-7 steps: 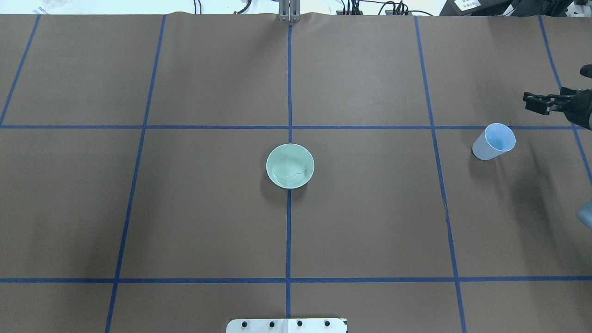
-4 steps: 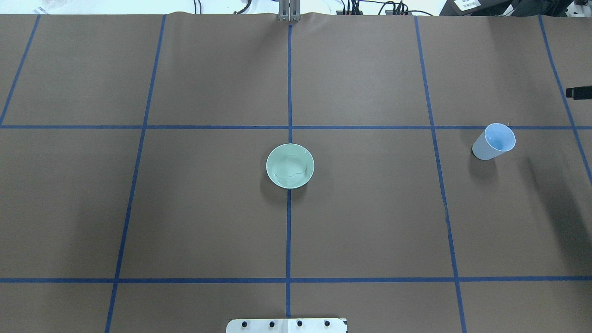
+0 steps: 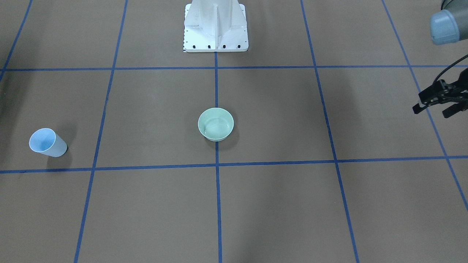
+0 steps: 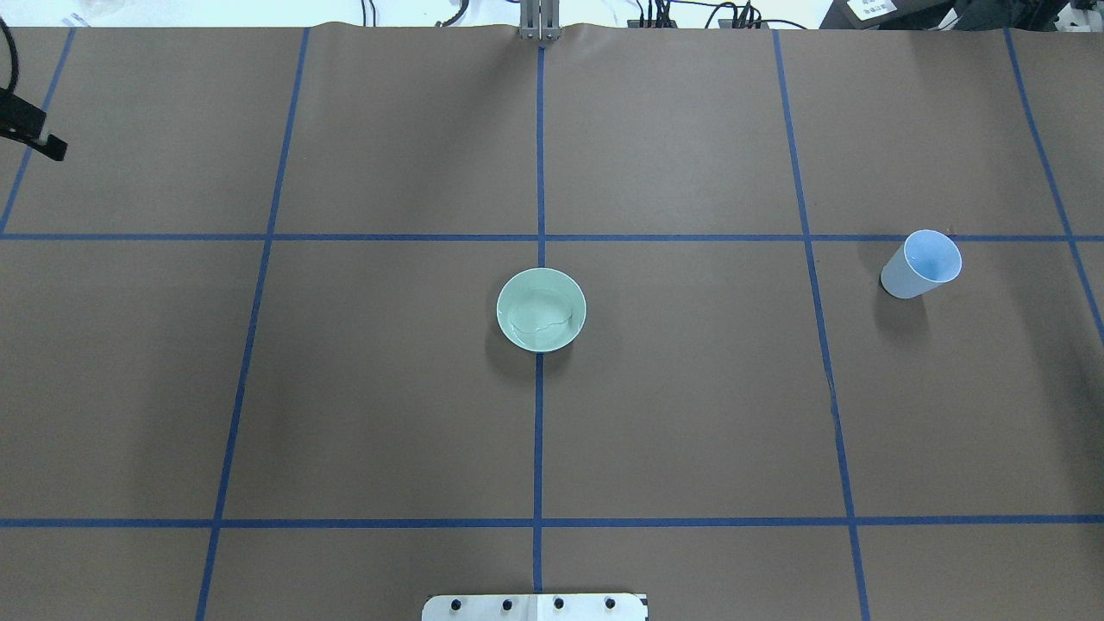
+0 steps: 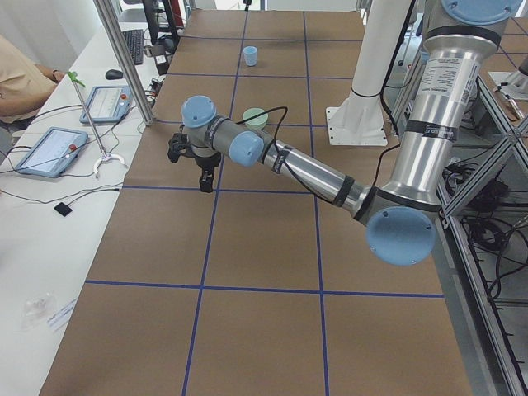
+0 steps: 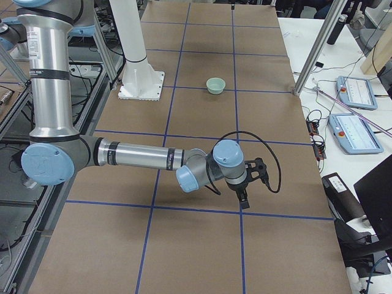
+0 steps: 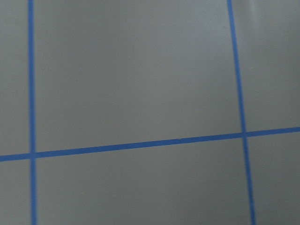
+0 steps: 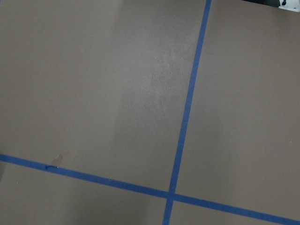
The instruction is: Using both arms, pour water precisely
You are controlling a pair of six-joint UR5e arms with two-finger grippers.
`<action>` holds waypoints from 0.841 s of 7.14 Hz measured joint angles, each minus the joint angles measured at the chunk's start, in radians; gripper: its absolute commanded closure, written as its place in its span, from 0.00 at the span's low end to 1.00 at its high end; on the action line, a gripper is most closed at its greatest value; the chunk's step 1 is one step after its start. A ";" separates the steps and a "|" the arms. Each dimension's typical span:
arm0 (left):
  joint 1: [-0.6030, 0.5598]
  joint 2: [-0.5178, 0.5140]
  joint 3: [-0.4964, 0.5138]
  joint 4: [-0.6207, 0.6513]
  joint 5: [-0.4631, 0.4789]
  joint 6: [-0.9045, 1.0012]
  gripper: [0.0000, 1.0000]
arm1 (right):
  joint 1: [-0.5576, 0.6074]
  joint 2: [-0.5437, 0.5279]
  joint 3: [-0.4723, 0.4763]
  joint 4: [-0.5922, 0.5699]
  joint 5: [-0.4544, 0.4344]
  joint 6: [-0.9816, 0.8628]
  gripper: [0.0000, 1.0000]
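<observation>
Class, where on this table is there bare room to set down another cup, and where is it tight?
Free: the squares between the green bowl and the blue cup; those between the bowl and the left gripper; the row flanking the white pedestal. Nowhere is crowded; only the far-left corner under that gripper is tight.

No words or numbers can be read in any view. A white label (image 4: 869,7) at the upper right of the overhead view carries dark print, too small to make out.
</observation>
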State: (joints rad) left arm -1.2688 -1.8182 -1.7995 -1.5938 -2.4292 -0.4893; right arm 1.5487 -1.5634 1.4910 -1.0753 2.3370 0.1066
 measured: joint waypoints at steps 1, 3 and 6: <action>0.066 -0.044 0.002 0.002 0.036 -0.068 0.00 | 0.035 -0.005 0.000 -0.047 0.037 -0.057 0.00; 0.196 -0.121 0.011 0.004 0.115 -0.160 0.00 | 0.053 -0.029 -0.002 -0.077 0.052 -0.100 0.00; 0.373 -0.212 0.020 0.005 0.238 -0.336 0.00 | 0.035 -0.044 -0.003 -0.127 0.053 -0.116 0.00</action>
State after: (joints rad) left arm -0.8953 -2.0307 -1.7796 -1.5891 -2.1914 -0.8253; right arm 1.5832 -1.6074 1.4876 -1.2027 2.3904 -0.0098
